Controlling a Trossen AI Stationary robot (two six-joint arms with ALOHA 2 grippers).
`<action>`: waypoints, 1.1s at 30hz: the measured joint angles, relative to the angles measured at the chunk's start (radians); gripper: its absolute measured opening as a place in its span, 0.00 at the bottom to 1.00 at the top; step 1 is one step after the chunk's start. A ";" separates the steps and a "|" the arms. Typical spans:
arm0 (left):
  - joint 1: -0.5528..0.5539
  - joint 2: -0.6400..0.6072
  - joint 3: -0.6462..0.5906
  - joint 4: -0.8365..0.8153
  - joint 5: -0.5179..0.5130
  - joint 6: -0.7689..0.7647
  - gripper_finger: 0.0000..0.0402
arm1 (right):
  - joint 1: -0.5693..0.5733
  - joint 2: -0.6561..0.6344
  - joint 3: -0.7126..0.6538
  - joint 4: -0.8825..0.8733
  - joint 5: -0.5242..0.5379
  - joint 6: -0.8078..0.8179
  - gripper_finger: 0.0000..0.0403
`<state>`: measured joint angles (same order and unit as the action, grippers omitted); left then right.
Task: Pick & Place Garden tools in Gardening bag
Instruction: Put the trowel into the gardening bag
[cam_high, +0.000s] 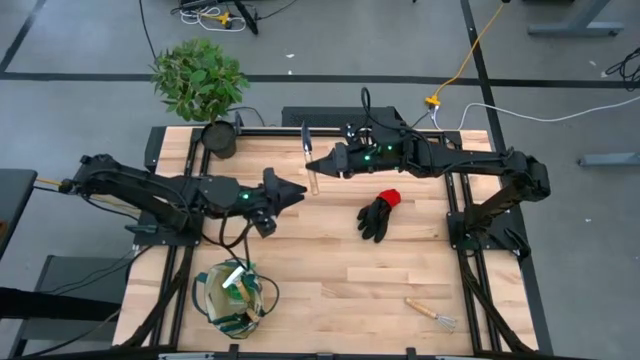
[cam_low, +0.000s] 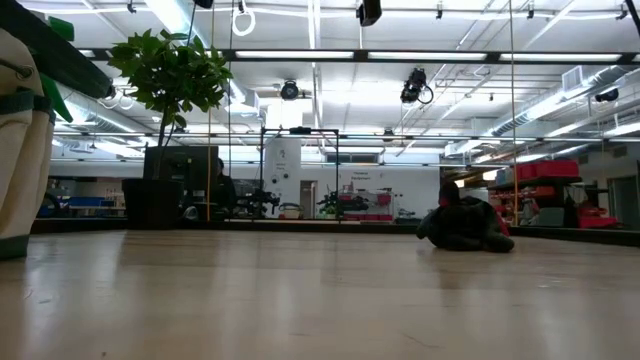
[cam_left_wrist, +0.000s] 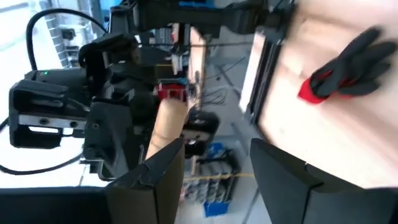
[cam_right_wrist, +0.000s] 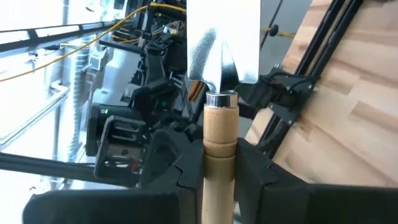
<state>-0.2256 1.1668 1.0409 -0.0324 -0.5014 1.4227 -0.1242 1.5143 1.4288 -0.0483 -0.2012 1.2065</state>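
Note:
My right gripper (cam_high: 318, 165) reaches in from the right at mid-height over the far part of the table, shut on a wooden-handled trowel (cam_high: 309, 160). Its metal blade (cam_right_wrist: 221, 62) points toward the far edge. My left gripper (cam_high: 297, 192) comes from the left and stands open (cam_left_wrist: 217, 180), just short of the handle's near end (cam_left_wrist: 168, 121), with nothing between its fingers. A black glove with a red cuff (cam_high: 378, 213) lies flat on the table right of centre. The beige gardening bag (cam_high: 232, 297) stands near the front left edge, with things inside. My right gripper pinches the trowel's wooden handle (cam_right_wrist: 219, 146) between its two fingers (cam_right_wrist: 177, 165), a little below the metal collar. The fingers come level from the table's right and lie across the handle. The trowel hangs clear of the table, blade toward the far edge.
A leafy plant (cam_high: 200, 78) in a black pot (cam_high: 218, 140) stands at the far left corner. A small wooden-handled hand fork (cam_high: 432, 313) lies near the front right. Bare wood (cam_high: 340, 270) lies between the bag, glove and fork.

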 joint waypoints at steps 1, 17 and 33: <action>0.000 0.001 0.000 0.011 -0.013 0.020 0.47 | 0.000 0.000 0.000 0.000 -0.005 0.011 0.14; 0.009 0.000 0.000 0.140 -0.018 0.145 0.41 | -0.017 0.001 0.000 -0.011 -0.027 0.061 0.15; 0.027 0.095 0.000 0.294 -0.017 0.203 0.41 | -0.016 0.002 0.000 -0.001 -0.024 0.068 0.15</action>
<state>-0.1983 1.2616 1.0411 0.2616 -0.5188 1.6261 -0.1406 1.5166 1.4288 -0.0495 -0.2256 1.2749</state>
